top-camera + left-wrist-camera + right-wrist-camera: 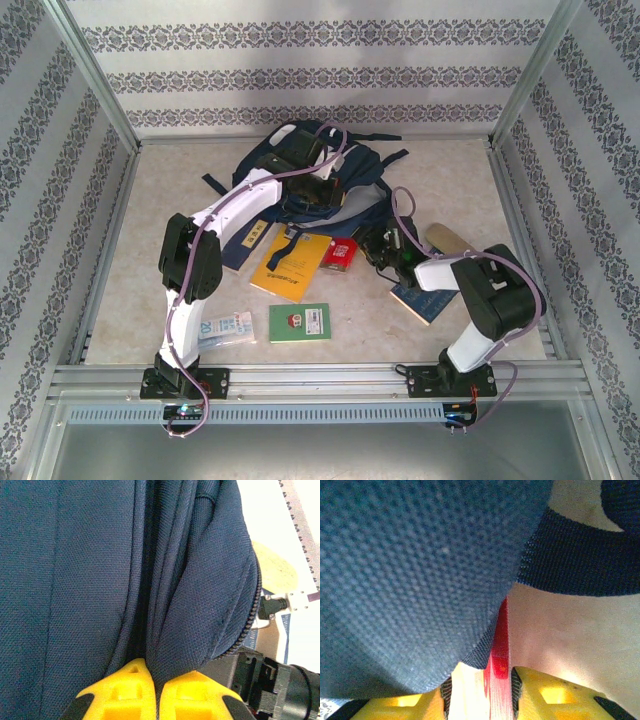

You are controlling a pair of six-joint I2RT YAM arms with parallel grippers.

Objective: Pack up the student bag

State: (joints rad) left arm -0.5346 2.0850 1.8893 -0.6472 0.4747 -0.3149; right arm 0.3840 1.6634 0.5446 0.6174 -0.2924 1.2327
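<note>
Currently left end effector (157, 692) is clamped on a fold of the student bag (95, 580), which lies at the rear-centre of the desk (455, 190). Right end effector (480, 692) straddles the red packet (499, 672), jaws narrow, grip unclear. Risk: the packet slips out or snags on the overhanging bag flap.

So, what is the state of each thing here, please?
student bag: lying on table, unzipped
left end effector: shut on student bag fabric
right end effector: jaws around red box, grip unclear
yellow book: closed, lying flat
green book: closed, lying flat
</note>
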